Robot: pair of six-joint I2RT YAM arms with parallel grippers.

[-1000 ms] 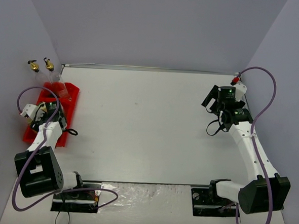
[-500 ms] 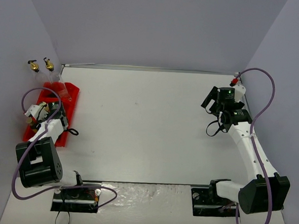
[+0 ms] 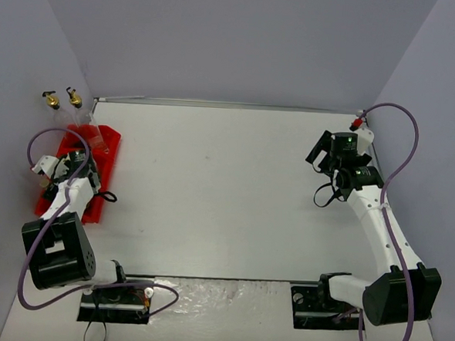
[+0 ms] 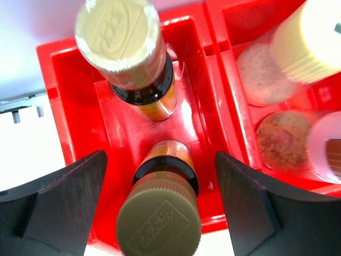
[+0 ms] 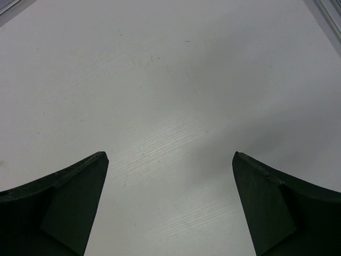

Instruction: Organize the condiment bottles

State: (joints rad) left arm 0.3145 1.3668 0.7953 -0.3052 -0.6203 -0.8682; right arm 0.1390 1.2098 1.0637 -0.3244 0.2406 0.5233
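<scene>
While left gripper (image 4: 160, 156) gapes, brown-capped bottle (image 4: 159, 221) between jaws.

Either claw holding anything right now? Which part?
Nothing held. Left claw open, straddling the near brown-capped bottle in the red tray without touching it. Right claw open above the table.

Tray (image 4: 64, 101) is glossy red plastic, throwing bright highlights. Slim bottles (image 4: 166, 154) have shiny amber sides. Their caps (image 4: 159, 220) are matt tan plastic, embossed on top. Squat bottles (image 4: 265, 74) look like cloudy plastic, grainy inside, one with a ribbed lid (image 4: 314, 42). The jaws are dull black plastic. Counter (image 5: 170, 80) is matt white with a faint wood grain. Far left, the spouts (image 3: 74, 98) gleam like gold metal.
</scene>
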